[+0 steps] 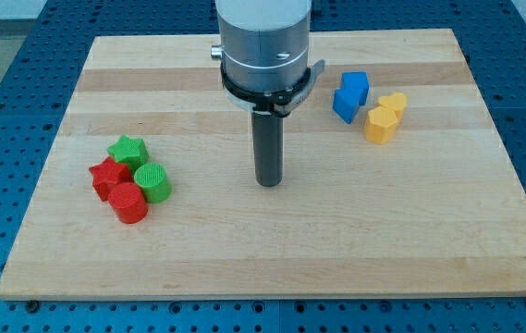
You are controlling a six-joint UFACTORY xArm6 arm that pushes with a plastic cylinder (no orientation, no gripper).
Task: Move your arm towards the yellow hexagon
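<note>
On the blue perforated bench, 1 wooden tabletop [272, 250] is recorded, filling most of the view.

Item 1, arm: 1 grey cylindrical body [263, 42] is seen at the view's top centre, from which a straight dark rod is hung vertically. No claw is fitted, so no wide, narrow or holding state can be given; only pushing is allowed for. My tip [268, 184] is set down on bare wood near the board's middle, touching no block.

Item 2, left cluster, 4 blocks packed together at the view's left: 1 green star [127, 149] at its top, 1 red star [108, 176] beside and below it, 1 green cylinder [152, 181] to the right, 1 red cylinder [128, 202] at the bottom. The cluster is well apart from my tip and is judged irrelevant to the task.

Item 3, right cluster, 4 blocks at the view's upper right: 2 blue blocks, the upper one [355, 87] and the lower one [344, 105], shapes not clearly made out; 1 yellow block [393, 103], shape uncertain; 1 yellow hexagon [381, 124], the task's thing, lowest of the group and just beside its neighbours.

Assessment: the yellow hexagon is placed to the view's right of my tip and somewhat higher. An unobstructed diagonal path across bare wood is judged available, its lower face being exposed. Approach is judged not yet completed.
</note>
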